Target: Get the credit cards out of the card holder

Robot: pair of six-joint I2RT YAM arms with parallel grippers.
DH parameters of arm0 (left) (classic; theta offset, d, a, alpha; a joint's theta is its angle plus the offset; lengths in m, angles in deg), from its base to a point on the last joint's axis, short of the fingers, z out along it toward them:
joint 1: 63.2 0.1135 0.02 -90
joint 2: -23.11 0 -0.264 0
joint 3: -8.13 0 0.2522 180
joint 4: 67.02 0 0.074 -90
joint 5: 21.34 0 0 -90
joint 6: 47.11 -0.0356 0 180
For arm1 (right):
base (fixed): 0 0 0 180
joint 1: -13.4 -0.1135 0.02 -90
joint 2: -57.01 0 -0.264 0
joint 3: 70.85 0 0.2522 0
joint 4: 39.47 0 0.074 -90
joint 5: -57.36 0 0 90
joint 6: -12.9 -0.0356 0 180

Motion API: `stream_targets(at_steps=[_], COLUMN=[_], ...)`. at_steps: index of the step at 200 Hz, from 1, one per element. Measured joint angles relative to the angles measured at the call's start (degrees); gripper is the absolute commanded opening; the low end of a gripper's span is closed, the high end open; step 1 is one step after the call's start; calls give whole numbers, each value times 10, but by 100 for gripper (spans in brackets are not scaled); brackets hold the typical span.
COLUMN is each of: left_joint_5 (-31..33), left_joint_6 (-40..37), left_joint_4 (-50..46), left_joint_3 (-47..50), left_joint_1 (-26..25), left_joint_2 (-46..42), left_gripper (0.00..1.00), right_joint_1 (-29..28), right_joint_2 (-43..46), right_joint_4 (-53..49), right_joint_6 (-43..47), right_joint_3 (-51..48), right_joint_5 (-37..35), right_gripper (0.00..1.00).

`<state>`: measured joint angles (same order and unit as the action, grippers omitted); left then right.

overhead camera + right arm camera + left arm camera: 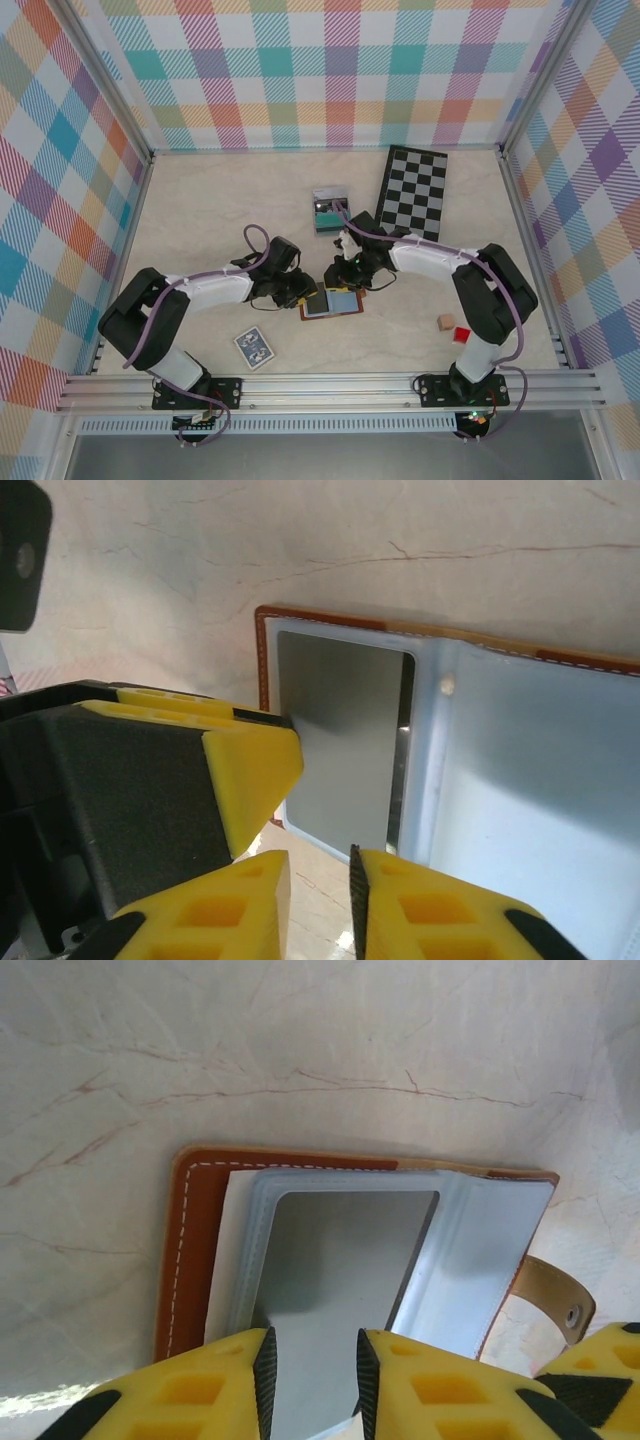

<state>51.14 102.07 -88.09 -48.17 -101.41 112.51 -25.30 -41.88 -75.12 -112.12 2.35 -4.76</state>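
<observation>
1. Top external: the open card holder (pixel 335 303) lay flat on the marble table (pixel 200 220) just below the picture's centre. The left gripper (pixel 298 292) was at its 9 o'clock edge and the right gripper (pixel 349 276) at its 12 o'clock edge. Farther off at 12 o'clock sat a grey-and-teal box (pixel 329 210). A checkerboard (pixel 415 190) lay at 1 o'clock and a blue patterned deck (pixel 254 347) at 7 o'clock. A wooden cube (pixel 445 322) and a red cube (pixel 461 334) sat close together at 4 o'clock.

2. Left wrist: the left gripper (pixel 312 1385) stood at 6 o'clock, its yellow fingers a slit apart over the card holder's (pixel 185 1260) near edge. A pale surface ran on between them, and whether they pinched it could not be told. A grey card (pixel 345 1250) sat behind the clear window pocket, and the snap tab (pixel 550 1295) lay on the table at 4 o'clock. A yellow finger (pixel 600 1370) of the right gripper showed at 5 o'clock.

3. Right wrist: the right gripper (pixel 320 905) stood at 6 o'clock, its fingers narrowly spread with bare table showing in the gap and nothing held. The grey card (pixel 340 740) filled the pocket on the card holder's (pixel 530 770) 9 o'clock half. At 9 o'clock a finger (pixel 250 770) of the left gripper touched that pocket's edge.
</observation>
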Motion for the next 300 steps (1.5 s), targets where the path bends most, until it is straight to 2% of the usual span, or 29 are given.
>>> stream_targets(at_steps=[90,145,202,278,300], left_joint_5=[17,15,16,16,16], left_joint_6=[4,4,4,4,5], left_joint_4=[2,9,14,16,19], left_joint_3=[5,5,8,10,12], left_joint_1=[0,0,0,0,0], left_joint_2=[5,9,9,9,9], left_gripper=[26,26,25,25,24], right_joint_1=[0,0,0,0,0], right_joint_2=[-61,-66,-81,-92,-93], right_joint_4=[-2,-2,-2,-3,-3], right_joint_6=[-1,-1,3,12,14], right_joint_3=[0,2,12,20,20], right_joint_5=[-3,12,23,41,44], right_gripper=[18,17,12,16,12])
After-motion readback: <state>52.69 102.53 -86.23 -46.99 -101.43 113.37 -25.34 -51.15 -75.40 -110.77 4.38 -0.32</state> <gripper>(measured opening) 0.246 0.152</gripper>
